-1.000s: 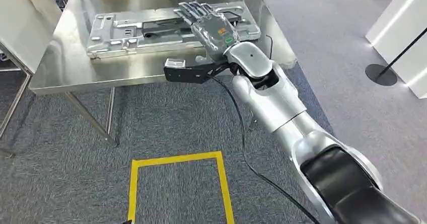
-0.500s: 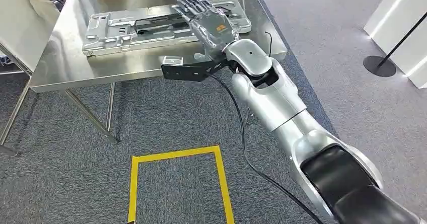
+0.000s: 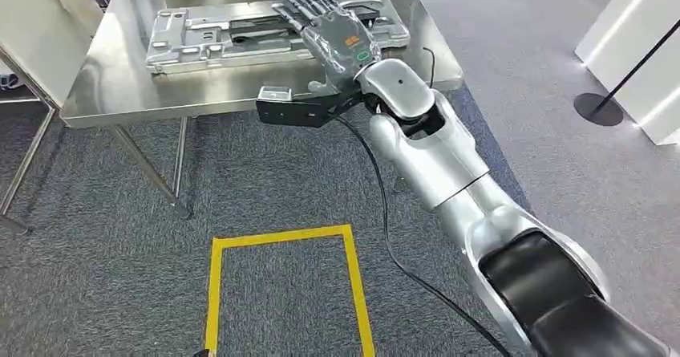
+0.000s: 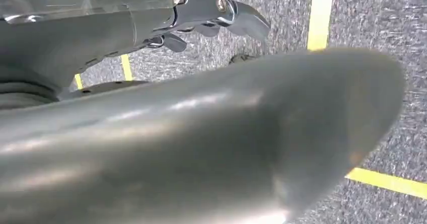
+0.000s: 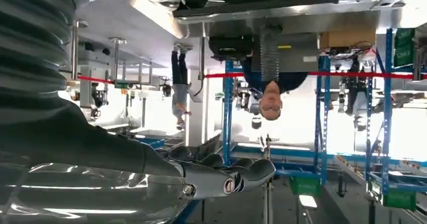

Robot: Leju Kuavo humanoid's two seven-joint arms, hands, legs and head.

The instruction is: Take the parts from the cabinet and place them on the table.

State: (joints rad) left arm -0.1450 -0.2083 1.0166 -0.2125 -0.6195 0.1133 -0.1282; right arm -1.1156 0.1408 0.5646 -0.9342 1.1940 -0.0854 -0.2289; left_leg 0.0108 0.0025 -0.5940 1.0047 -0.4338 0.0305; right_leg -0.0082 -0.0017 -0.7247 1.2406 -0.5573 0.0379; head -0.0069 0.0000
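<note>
A long silver metal part with a dark middle section lies flat on the steel table. My right hand is held over the part's right half, palm down, fingers stretched out and holding nothing. In the right wrist view its fingers hover with a gap between them and the part. My left hand hangs by my side over the carpet, its fingers loosely extended with nothing in them.
Yellow tape marks a square on the grey carpet in front of the table. A black cable hangs from my right wrist. A round black stand base sits at the right. A person stands beyond the table by blue racks.
The whole view has shifted slightly, so the camera moved. My right hand stays spread flat above the right half of the part.
</note>
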